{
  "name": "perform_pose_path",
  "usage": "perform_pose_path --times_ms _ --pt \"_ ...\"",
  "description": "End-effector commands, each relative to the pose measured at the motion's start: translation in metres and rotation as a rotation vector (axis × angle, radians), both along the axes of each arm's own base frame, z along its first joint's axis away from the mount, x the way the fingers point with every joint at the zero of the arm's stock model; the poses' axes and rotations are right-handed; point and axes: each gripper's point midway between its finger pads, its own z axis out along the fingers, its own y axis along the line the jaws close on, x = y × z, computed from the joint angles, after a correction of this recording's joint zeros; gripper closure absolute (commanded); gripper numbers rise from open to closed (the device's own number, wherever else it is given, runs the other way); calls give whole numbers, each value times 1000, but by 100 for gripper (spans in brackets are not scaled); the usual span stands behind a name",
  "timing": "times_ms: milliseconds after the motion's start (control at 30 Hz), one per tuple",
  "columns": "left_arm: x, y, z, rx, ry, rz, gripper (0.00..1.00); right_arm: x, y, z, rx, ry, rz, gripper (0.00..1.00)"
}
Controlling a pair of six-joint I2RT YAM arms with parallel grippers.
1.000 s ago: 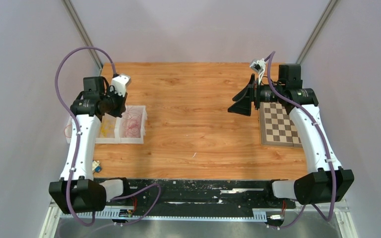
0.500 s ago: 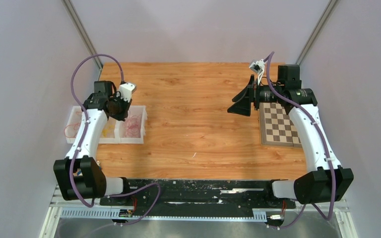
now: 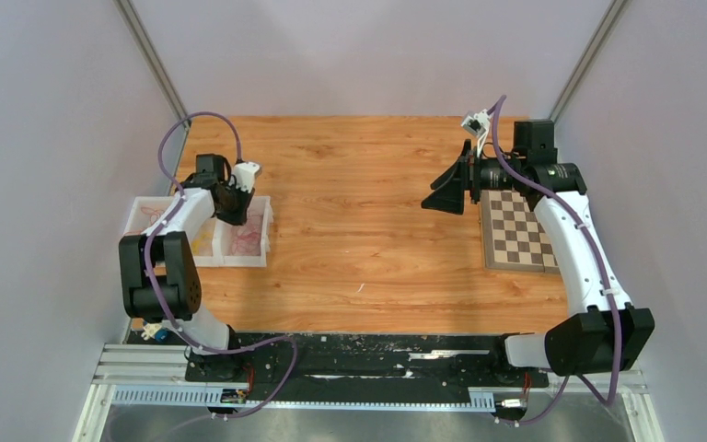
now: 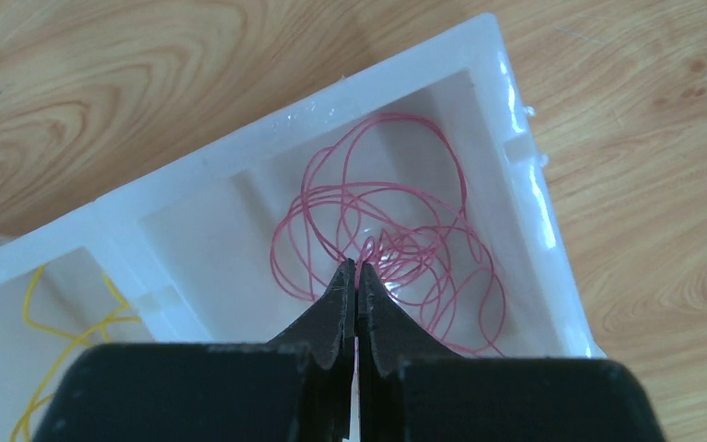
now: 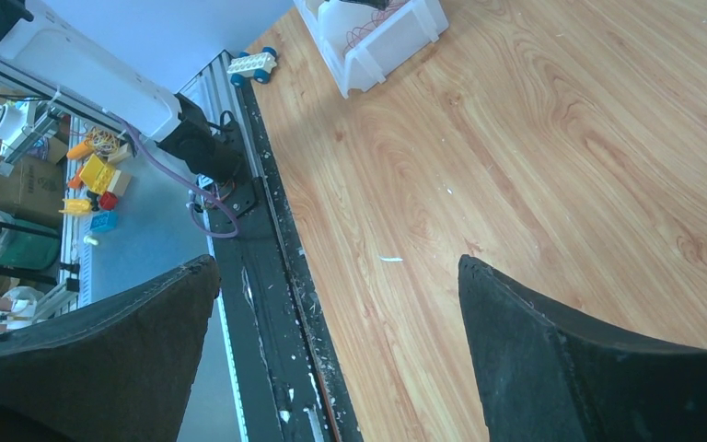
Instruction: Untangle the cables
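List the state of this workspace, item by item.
Surface: wooden table, a few small white specks.
Job's things: pink cable tangled in the end compartment of the white tray; yellow cable in the next compartment.
Clutter: checkerboard; toy brick car at the near edge.
End effectors: left end effector shut, tips in the pink tangle, grip on a strand unclear; right end effector open, holding nothing.
Cables: purple arm cables run along both arms.
Surroundings: grey walls; toys and boxes beyond the table.
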Motion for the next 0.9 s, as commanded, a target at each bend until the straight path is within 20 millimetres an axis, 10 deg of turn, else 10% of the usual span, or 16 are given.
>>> perform_pose_path --times_ms 0,300,533,867 --pt "11 -5 -21 -1 5 16 100 3 1 3 7 -32 8 0" --pt "4 -8 -30 -21 77 38 95 5 -1 -2 -13 -28 -11 0" --pt "-1 -7 22 -7 0 35 46 4 0 -5 -10 -17 -5 0" --pt "-7 -3 87 29 -68 11 21 -4 -1 -2 -12 -20 -5 0"
